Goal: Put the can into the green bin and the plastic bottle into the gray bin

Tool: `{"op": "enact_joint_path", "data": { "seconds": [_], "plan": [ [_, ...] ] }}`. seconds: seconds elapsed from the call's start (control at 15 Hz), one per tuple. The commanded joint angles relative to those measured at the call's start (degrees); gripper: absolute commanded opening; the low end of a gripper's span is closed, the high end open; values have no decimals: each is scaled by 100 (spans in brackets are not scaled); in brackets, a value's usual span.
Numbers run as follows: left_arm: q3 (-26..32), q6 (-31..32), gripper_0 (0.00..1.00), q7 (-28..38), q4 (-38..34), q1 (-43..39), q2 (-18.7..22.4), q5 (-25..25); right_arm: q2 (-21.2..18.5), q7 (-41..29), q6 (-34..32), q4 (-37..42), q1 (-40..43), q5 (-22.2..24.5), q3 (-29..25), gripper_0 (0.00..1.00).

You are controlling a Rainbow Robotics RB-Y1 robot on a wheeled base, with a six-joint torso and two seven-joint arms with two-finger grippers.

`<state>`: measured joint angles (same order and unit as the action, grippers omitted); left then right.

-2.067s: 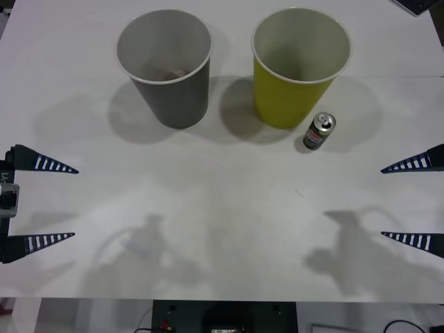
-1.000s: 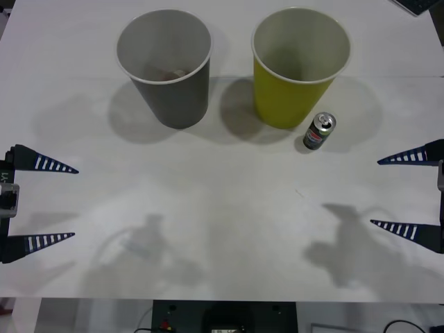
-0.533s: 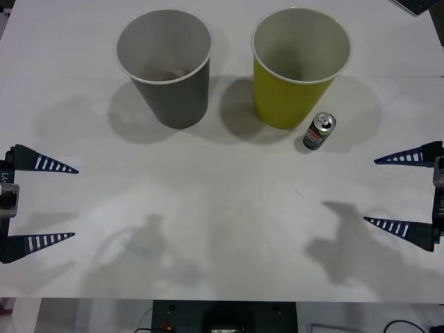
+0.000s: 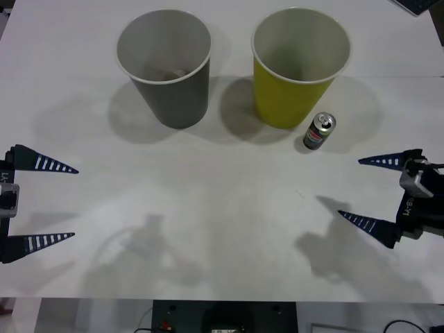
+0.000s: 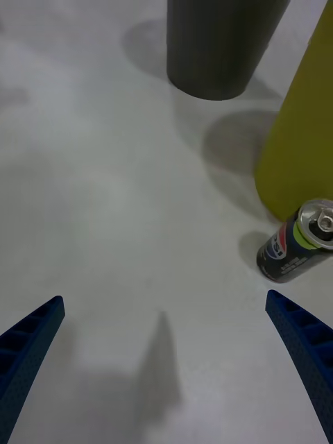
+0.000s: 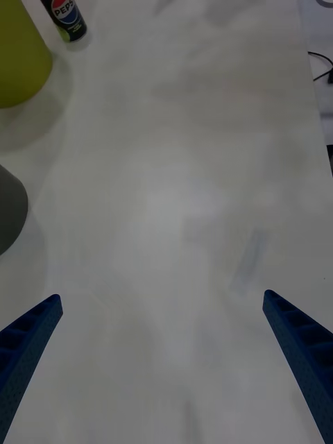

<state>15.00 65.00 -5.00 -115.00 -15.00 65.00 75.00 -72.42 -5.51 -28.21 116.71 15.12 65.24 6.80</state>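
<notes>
The can [image 4: 319, 131] stood upright right of centre in the frame, just beside the lower right of the green bin [image 4: 300, 66]. At the left edge my left gripper [image 4: 41, 202] hung with its fingers spread wide, holding nothing. The gray bin [image 4: 165, 66] sat upper left of centre on the white table [image 4: 222, 208]. At the right edge, below the can, my right gripper [image 4: 369, 191] was wide apart and empty.

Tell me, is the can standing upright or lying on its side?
Upright. The can stands on the table beside the green bin, its silver top facing up.
</notes>
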Motion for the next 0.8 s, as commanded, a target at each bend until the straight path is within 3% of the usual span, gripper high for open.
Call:
{"op": "enact_joint_path", "data": {
  "seconds": [0.07,0.2,0.47,0.8],
  "plan": [
    [0,0,100,0,0,0,0,0,-501,-29,1705,432,0,-310,937,100],
    [0,0,100,0,0,0,0,0,-721,-82,2619,678,-123,-459,1535,100],
    [0,0,100,0,0,0,0,0,-686,-328,3946,730,-879,-529,2906,100],
    [0,0,100,0,0,0,0,0,-659,-1928,5985,651,-2373,288,5279,100]
  ]
}}
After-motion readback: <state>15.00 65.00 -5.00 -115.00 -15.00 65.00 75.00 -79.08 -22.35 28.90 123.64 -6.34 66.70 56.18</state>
